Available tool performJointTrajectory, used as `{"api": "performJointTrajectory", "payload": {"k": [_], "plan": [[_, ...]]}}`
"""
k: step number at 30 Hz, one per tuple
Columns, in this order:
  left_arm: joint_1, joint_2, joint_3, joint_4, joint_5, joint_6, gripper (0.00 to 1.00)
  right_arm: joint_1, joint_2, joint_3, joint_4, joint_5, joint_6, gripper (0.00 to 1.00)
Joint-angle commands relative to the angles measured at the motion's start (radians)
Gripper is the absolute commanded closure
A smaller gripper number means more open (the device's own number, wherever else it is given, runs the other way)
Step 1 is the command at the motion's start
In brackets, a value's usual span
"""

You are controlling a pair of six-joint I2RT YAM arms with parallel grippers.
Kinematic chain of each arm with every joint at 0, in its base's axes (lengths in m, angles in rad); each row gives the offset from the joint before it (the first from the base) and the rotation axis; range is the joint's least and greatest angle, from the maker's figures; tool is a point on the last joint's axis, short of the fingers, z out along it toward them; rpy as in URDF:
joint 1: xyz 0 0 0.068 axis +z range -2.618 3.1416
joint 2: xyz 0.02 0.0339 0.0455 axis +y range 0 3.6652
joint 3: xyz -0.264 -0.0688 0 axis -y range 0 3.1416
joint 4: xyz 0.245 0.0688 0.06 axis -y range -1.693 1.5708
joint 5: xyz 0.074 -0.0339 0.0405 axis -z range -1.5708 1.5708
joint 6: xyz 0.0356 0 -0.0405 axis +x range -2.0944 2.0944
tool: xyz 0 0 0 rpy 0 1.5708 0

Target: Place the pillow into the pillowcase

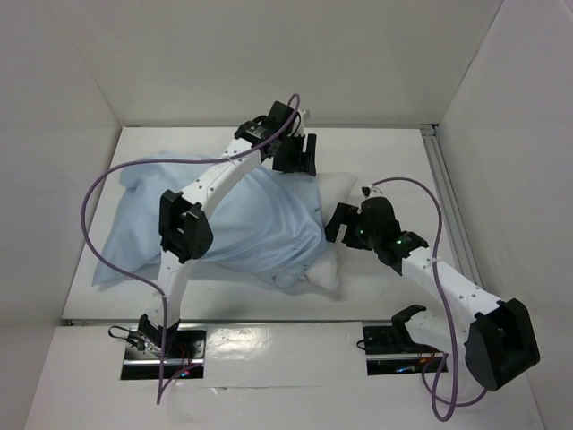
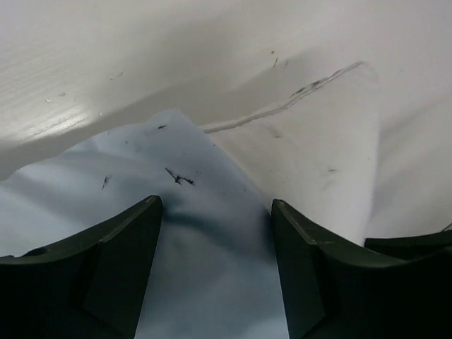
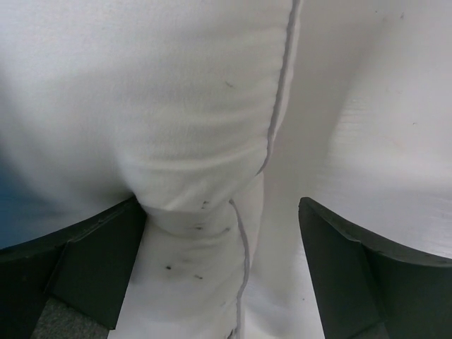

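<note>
Pillow [image 1: 331, 269] protrudes from pillowcase [image 1: 255, 224] at centre-right. Left tool [image 2: 215, 208], jaws parted, over its edge; right tool [image 3: 222, 212], jaws parted, astride pillow. Advise gripping edge firmly before pushing.

One pillow [image 1: 328, 269], one pillowcase [image 1: 246, 224] — two grippers: left gripper [image 1: 295, 165], right gripper [image 1: 337, 224].

Lab test cell: plain white panel walls [image 1: 269, 54] boxing in white table [image 1: 394, 152].

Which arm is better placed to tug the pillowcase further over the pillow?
Left. The left gripper, open, straddles the pillowcase edge; the right gripper, open, has only bare pillow between its fingers.
</note>
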State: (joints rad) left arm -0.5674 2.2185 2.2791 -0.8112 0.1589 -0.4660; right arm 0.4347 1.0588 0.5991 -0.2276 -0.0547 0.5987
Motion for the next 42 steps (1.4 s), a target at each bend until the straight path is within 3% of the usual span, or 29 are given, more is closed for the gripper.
{"api": "performJointTrajectory", "payload": {"k": [1,4,5,6,10,14,17,18,19,20,21,22,23,26,29,32,36,39,40,42], "plan": [[-0.017,0.015,0.057,-0.020,0.013,0.044,0.26,-0.022,-0.042,0.036,-0.104,0.041,-0.025,0.07],[-0.017,0.029,0.057,-0.029,0.079,0.055,0.56,-0.059,-0.066,0.045,-0.079,0.023,0.007,0.09],[-0.017,0.029,0.057,-0.029,0.091,0.055,0.88,-0.080,-0.081,0.045,-0.066,0.010,0.007,0.09],[-0.017,0.029,0.057,-0.029,0.091,0.044,1.00,-0.094,-0.082,0.045,-0.052,-0.002,0.021,0.09],[-0.008,-0.077,0.025,0.016,0.103,0.032,1.00,-0.171,-0.082,0.067,-0.012,-0.013,0.053,0.01],[0.001,-0.164,0.025,0.035,0.184,0.021,1.00,-0.247,0.027,0.067,0.112,-0.295,0.044,0.00],[0.001,-0.164,0.034,0.035,0.303,0.012,1.00,-0.248,0.174,0.067,0.258,-0.404,0.085,0.02],[-0.018,-0.154,0.034,0.035,0.323,0.012,1.00,-0.248,0.226,0.054,0.308,-0.445,0.105,0.08],[-0.019,-0.145,0.034,0.035,0.323,0.012,1.00,-0.237,0.246,0.054,0.427,-0.482,0.148,0.20],[-0.035,-0.145,0.034,0.035,0.323,0.012,1.00,-0.237,0.263,0.038,0.492,-0.531,0.173,0.62],[-0.045,-0.145,0.034,0.026,0.323,0.012,1.00,-0.217,0.276,0.037,0.542,-0.598,0.199,0.82],[-0.058,-0.135,0.043,0.026,0.332,0.012,1.00,-0.170,0.276,0.037,0.575,-0.599,0.211,0.97],[-0.058,-0.135,0.043,0.026,0.344,0.012,1.00,-0.147,0.276,0.057,0.547,-0.599,0.187,1.00],[-0.084,-0.123,0.095,0.035,0.357,0.003,0.97,-0.102,0.207,0.085,0.441,-0.504,0.133,1.00],[-0.084,-0.103,0.129,0.070,0.413,-0.023,0.90,-0.102,0.133,0.094,0.365,-0.481,0.092,1.00],[-0.094,-0.080,0.160,0.118,0.485,-0.063,0.90,-0.102,0.093,0.076,0.332,-0.481,0.105,1.00],[-0.129,-0.045,0.160,0.216,0.579,-0.140,1.00,-0.091,0.102,0.019,0.457,-0.467,0.200,1.00],[-0.192,-0.045,0.140,0.349,0.675,-0.228,1.00,-0.082,0.168,0.019,0.560,-0.398,0.275,1.00],[-0.209,-0.045,0.116,0.392,0.703,-0.253,0.99,-0.082,0.187,0.019,0.591,-0.398,0.289,1.00],[-0.219,-0.068,0.091,0.466,0.769,-0.292,0.89,-0.094,0.230,0.043,0.599,-0.389,0.299,1.00]]}}
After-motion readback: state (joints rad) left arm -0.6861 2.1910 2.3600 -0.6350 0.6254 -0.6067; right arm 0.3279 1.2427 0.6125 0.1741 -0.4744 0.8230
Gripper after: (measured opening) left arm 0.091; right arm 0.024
